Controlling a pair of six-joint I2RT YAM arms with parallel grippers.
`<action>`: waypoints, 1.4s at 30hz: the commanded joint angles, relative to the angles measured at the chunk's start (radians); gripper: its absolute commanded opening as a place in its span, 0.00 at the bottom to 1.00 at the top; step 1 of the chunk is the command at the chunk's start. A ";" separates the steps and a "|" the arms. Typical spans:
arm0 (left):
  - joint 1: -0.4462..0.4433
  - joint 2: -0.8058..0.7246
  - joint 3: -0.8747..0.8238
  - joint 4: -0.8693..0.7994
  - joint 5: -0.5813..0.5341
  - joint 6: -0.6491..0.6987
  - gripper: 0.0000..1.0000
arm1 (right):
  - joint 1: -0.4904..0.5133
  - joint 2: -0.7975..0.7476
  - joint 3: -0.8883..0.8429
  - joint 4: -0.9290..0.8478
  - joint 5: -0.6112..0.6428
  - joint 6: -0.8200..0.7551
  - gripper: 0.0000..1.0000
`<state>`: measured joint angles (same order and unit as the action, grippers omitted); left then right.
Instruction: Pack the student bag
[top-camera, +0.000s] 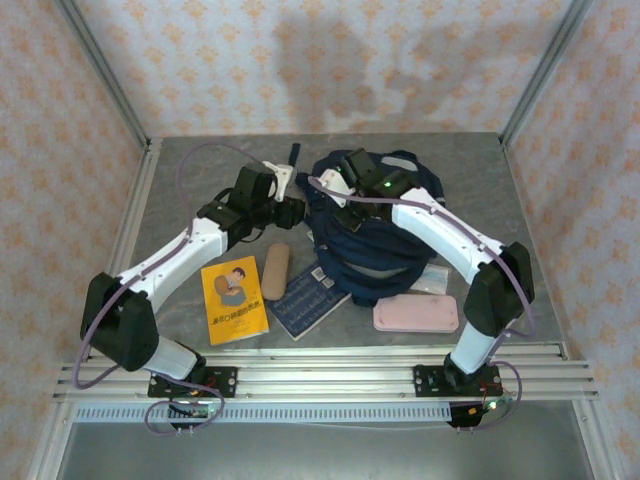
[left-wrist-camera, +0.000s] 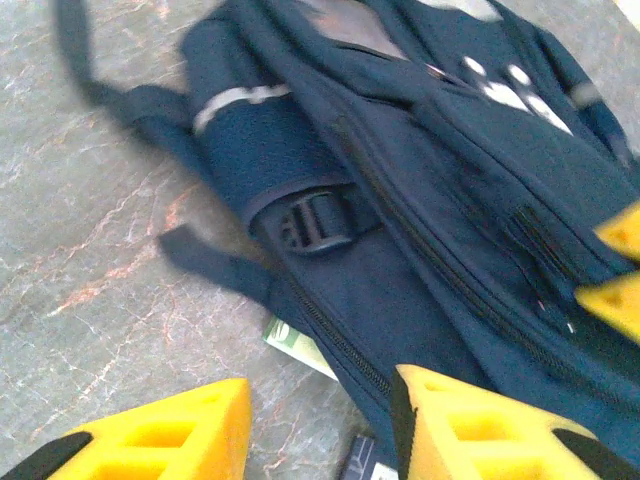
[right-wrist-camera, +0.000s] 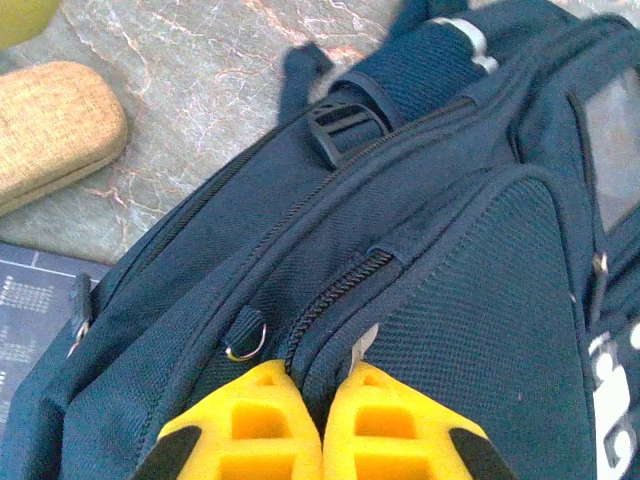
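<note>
**Item:** large navy-blue fabric student bag, white trim. Lying slumped at the middle of the grey marbled tabletop, between the two arms.

**Around it, unpacked:**
- yellow paperback book
- tan woven oblong case
- dark blue gridded booklet
- flat pink rectangular case

**Right tool****:** yellow fingers pressed together at the lower end of a zip on the bag's side. Pale sliver between the tips, possibly the pull tab; not possible to tell for certain.

**Left tool****:** spread, nothing between the fingers, poised just beside the bag's edge near the black plastic buckle.

**Step in hand, as judged:** opening a zipped compartment, with the packing itself not yet begun.

**Doing it well:**
- Draw along the zip's line, not across it.
- Pin the loose fabric with the left tool close to the zip so the bag does not drag.
- Keep clear of the strap and buckle.
- Confirm a real hold on the tab before pulling.

**View differences:**
- Top external gives the layout of all loose items and both arms, but no zip detail.
- Right wrist gives the zip teeth, a small metal ring and the fingertip contact.
- Left wrist gives a green-and-white slip tucked under the bag's edge.
</note>
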<state>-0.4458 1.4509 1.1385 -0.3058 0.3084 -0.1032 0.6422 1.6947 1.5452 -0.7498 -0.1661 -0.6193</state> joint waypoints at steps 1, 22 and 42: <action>-0.030 -0.038 -0.042 0.024 0.064 0.261 0.40 | -0.011 -0.085 -0.035 0.107 -0.021 -0.165 0.00; -0.156 -0.016 -0.243 0.236 0.176 0.294 0.51 | -0.062 -0.130 -0.069 0.180 -0.133 -0.050 0.00; -0.165 0.097 -0.233 0.271 0.209 0.314 0.54 | -0.062 -0.142 -0.066 0.197 -0.167 -0.008 0.00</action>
<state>-0.6033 1.5341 0.9058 -0.0811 0.5232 0.2077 0.5812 1.6146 1.4586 -0.6544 -0.2932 -0.6445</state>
